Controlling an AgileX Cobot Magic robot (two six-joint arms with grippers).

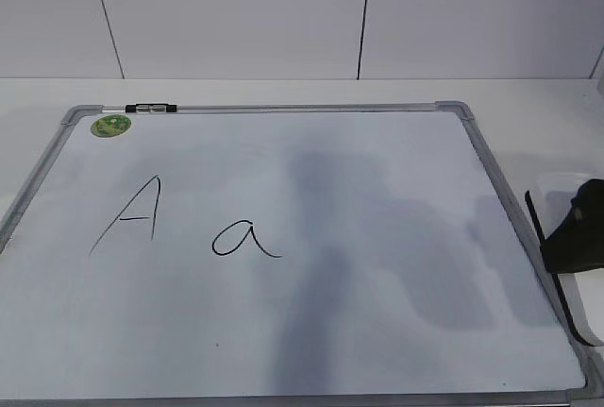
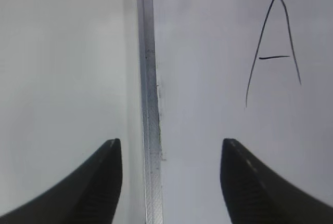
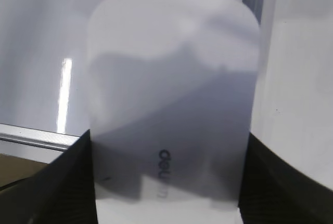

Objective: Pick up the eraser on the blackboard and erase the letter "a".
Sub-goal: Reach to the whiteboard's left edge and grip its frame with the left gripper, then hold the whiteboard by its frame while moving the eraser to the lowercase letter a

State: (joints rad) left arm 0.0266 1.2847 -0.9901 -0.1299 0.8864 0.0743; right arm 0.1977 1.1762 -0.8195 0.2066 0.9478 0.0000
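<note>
One step looks done: the right gripper [image 3: 166,182] jaws pinch the eraser [image 3: 171,94], the left gripper [image 2: 170,182] jaws are spread, and the letter "a" [image 1: 243,239] is unerased.

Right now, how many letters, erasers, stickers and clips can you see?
Letters: 2, the capital A and the letter "a" on the blackboard
Erasers: 1, the eraser
Stickers: 1, the green sticker
Clips: 1, the black clip
Total: 5
</note>
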